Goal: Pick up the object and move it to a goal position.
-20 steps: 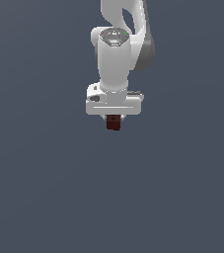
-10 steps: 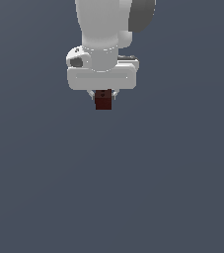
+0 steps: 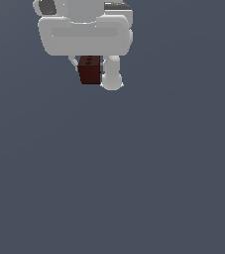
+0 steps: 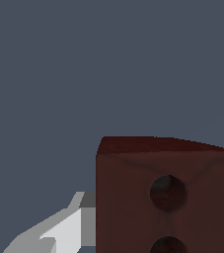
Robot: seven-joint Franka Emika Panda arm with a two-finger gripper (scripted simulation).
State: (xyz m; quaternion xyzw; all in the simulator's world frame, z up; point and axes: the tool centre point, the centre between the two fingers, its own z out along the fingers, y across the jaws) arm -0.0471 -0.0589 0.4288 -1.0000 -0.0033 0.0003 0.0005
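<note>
In the exterior view, the gripper (image 3: 96,74) hangs near the top edge, its fingers (image 3: 112,74) closed against the maroon cube (image 3: 89,70) held between them. In the wrist view, the cube (image 4: 165,195) fills the foreground, one finger (image 4: 66,227) touching its side.

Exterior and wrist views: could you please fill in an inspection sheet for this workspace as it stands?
Surface: plain grey-blue ground, with no edge or seam visible.
Job's things: maroon cube between the fingers and off the ground; round dark marks show on one face in the wrist view. No goal marker seen.
Clutter: nothing seen.
Grippers: white gripper shut on the cube; one finger on the exterior view's right of it, the other mostly hidden behind it.
Cables: nothing seen.
Surroundings: nothing seen beyond the arm, which is cut off at the exterior view's top.
</note>
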